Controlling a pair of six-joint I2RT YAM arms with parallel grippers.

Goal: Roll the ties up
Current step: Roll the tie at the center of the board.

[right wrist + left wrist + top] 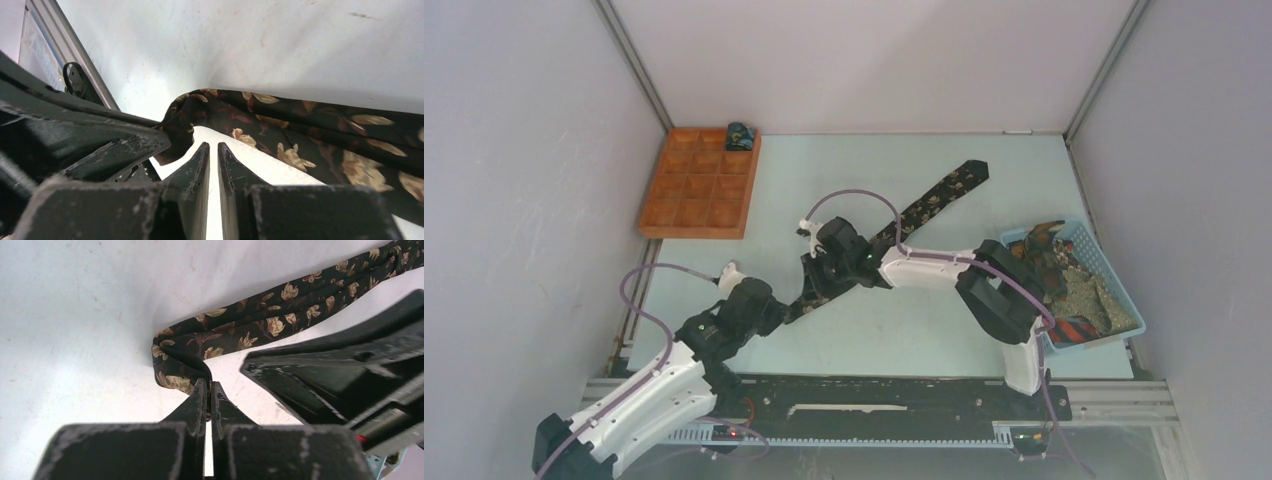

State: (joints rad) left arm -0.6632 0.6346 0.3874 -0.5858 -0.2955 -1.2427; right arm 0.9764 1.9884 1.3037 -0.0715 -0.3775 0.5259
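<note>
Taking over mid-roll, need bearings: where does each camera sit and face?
Top external: above and behind, facing down at the table; left arm, right arm show.
Left wrist: looks along the left gripper, shut on the tie at its fold.
Right wrist: looks along the right gripper, barely open, just short of the tie.
All share the tie.

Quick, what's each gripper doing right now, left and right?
Left gripper: closed, pinching the folded end of the black leaf-pattern tie.
Right gripper: jaws a narrow slit apart, nothing between them, tips just short of the tie.
</note>
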